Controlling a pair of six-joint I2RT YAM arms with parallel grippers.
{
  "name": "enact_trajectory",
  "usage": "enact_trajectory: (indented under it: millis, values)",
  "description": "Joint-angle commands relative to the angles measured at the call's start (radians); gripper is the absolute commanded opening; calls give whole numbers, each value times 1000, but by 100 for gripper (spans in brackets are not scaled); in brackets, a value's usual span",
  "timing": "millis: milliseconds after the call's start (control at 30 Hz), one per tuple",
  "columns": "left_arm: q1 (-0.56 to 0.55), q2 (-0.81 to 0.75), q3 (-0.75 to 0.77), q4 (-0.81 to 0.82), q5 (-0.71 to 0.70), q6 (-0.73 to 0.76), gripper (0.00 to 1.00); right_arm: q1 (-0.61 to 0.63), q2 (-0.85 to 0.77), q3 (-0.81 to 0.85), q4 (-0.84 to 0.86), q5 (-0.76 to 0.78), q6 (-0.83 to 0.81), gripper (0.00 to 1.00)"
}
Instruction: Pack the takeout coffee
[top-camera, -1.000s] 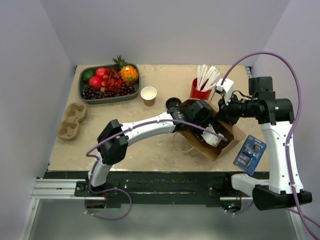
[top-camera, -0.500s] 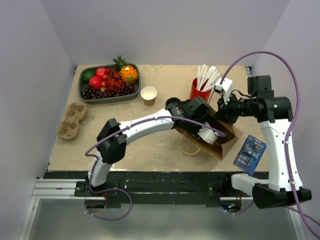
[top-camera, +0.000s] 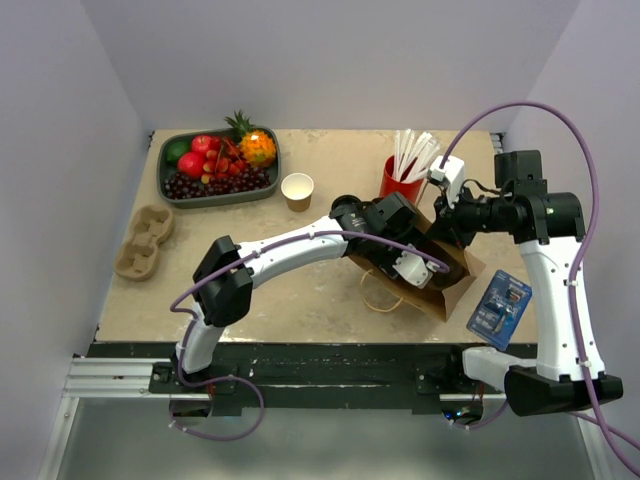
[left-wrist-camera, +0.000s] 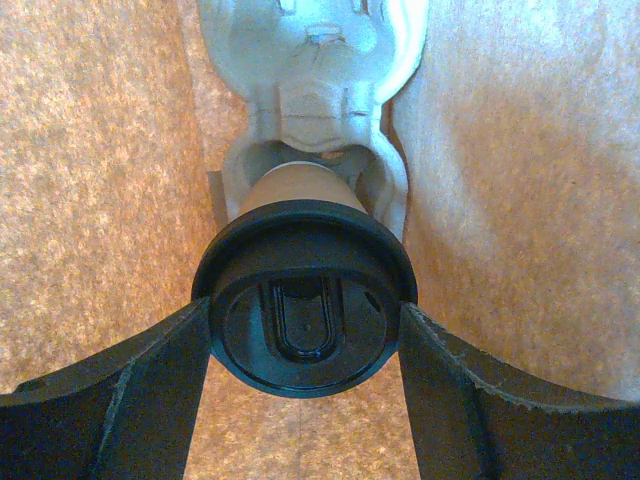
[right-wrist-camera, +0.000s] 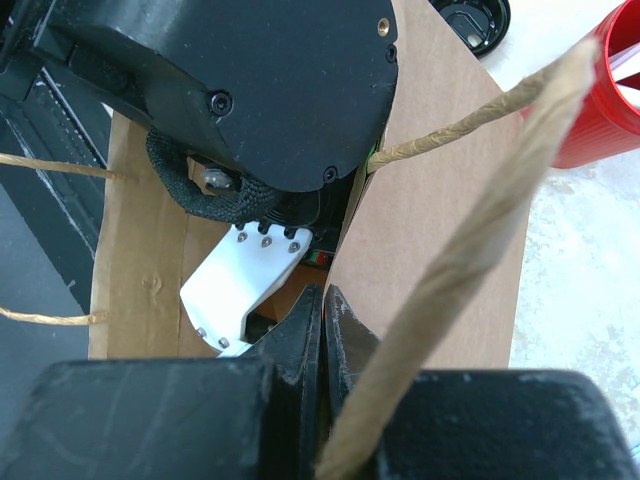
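Takeout coffee (left-wrist-camera: 300, 235), gripped by left end effector (left-wrist-camera: 303, 318), inside bag (left-wrist-camera: 90, 180).

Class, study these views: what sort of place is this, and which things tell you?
Probably a mock takeout counter in a robot lab: a red cup of straws, a cardboard cup carrier and a brown paper bag.

Bag (left-wrist-camera: 90, 150) loose around coffee (left-wrist-camera: 300, 320)

Plain pale lilac walls (top-camera: 330, 60) enclose a beige stone-look table (top-camera: 300, 300) on three sides, under even light.
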Motion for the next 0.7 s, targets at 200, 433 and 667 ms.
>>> enact_trajectory:
  millis: [200, 433, 667]
  values:
    - [13, 39, 11, -14, 43, 37, 0, 11, 3, 45, -101, -108, 18, 0]
    - [13, 69, 7, -14, 66, 42, 0, 9, 4, 43, -105, -127, 21, 0]
    - [16, 98, 2, 47, 57, 51, 0, 9, 19, 40, -118, -157, 18, 0]
